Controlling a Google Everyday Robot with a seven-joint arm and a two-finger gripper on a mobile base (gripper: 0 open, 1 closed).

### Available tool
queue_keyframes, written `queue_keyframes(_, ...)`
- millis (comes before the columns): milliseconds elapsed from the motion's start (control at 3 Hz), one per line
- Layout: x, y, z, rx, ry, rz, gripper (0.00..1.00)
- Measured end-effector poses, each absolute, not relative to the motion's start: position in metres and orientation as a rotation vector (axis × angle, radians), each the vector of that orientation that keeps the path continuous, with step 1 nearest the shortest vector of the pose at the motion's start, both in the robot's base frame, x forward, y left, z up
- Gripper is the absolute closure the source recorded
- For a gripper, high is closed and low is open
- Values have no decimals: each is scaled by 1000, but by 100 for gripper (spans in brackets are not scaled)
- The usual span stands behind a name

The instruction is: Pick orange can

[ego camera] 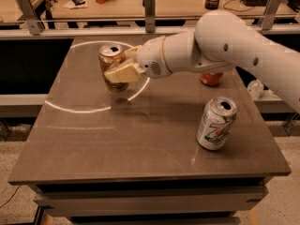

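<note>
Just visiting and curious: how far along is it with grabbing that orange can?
Done: the gripper, over the table's far left, is shut on the orange can. In hand: the can looks barely raised, a shadow under it. Left: lifting it clearly away. The 7UP can stands untouched.

The dark brown table [140, 144] carries a white-and-green 7UP can [216, 123], upright near its front right edge. Behind the 7UP can, towards the far right edge, a red can [211, 78] stands on the top, mostly hidden by the arm. To the far left of the 7UP can, a pale ring [75, 109] curves across the surface. Over that ring, the gripper [120, 63] clasps the orange can [111, 60], which looks just clear of the tabletop.
</note>
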State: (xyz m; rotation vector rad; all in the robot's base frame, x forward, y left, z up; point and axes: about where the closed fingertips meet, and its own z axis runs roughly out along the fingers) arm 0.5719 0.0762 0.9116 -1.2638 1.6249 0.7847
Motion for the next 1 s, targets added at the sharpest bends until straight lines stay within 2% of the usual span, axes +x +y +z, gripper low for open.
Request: queue_keyframes(1000, 590, 73, 961, -1283, 1707, 817, 100)
